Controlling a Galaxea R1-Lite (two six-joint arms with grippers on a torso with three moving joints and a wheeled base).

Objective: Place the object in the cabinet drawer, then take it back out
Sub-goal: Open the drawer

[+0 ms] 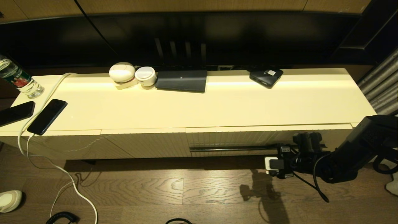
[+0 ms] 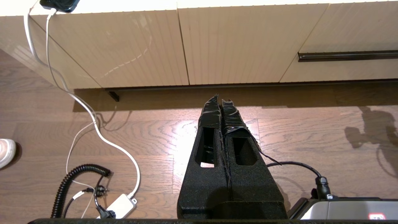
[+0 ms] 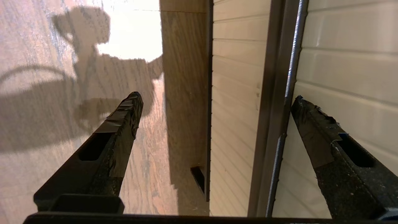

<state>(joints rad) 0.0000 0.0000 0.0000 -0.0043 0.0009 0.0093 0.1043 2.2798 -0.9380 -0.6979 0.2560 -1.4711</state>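
Right gripper [image 3: 214, 115] nearest lens, fingers spread wide, holding nothing, straddling dark handle slot [image 3: 279, 102] of cabinet drawer [image 1: 267, 137]; drawer looks closed. Left gripper [image 2: 221, 109] hangs low over wood floor [image 2: 155, 140], left of drawer, fingers pressed together, idle. Clear label-free bottle not visible in any view; only labelled bottle [image 1: 17, 79] stands on cabinet top, far left of drawer. Judgement: step is opening drawer. Seat one finger fully inside slot before pulling; pull straight out, level, slowly.
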